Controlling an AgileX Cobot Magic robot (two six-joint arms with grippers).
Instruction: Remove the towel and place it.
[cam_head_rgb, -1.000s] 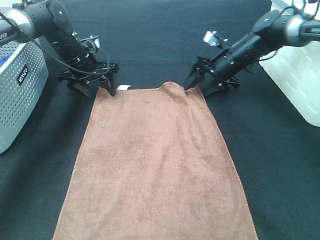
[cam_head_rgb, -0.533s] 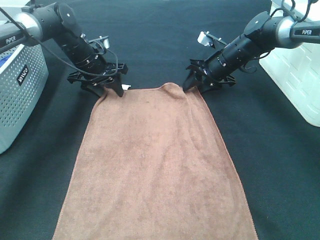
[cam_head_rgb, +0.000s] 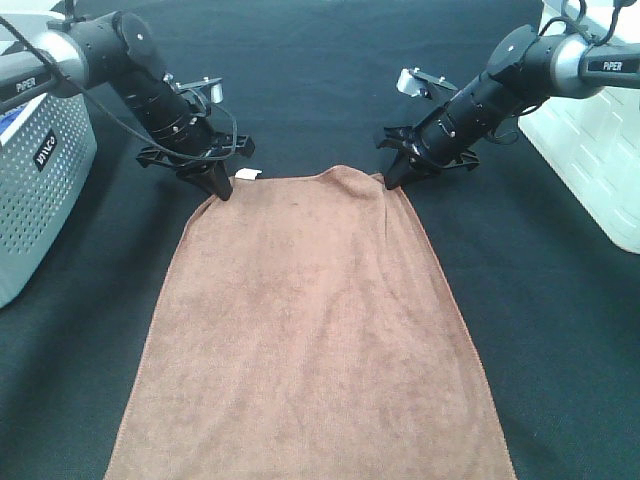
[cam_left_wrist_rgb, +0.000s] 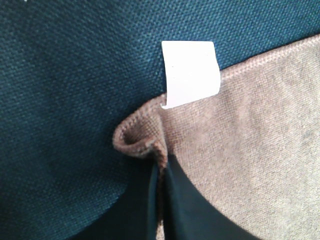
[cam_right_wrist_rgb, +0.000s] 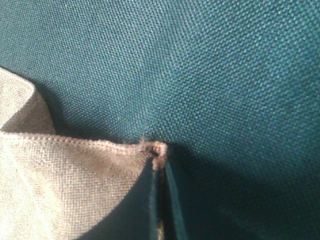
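The brown towel (cam_head_rgb: 310, 330) lies flat on the black table cloth, long side running toward the near edge, its white tag (cam_head_rgb: 247, 175) at the far short edge. My left gripper (cam_head_rgb: 218, 188) is shut on the towel's far left corner; the left wrist view shows the hem (cam_left_wrist_rgb: 140, 145) pinched between the fingers, beside the tag (cam_left_wrist_rgb: 191, 73). My right gripper (cam_head_rgb: 391, 180) is shut on the far right corner; the right wrist view shows the corner (cam_right_wrist_rgb: 156, 151) pinched between its fingers.
A grey perforated box (cam_head_rgb: 35, 185) stands at the left edge. A white textured container (cam_head_rgb: 595, 150) stands at the right edge. Black cloth (cam_head_rgb: 310, 80) covers the table around the towel.
Both grippers have closed from open onto the towel's far corners. The far edge has bunched slightly at each corner.
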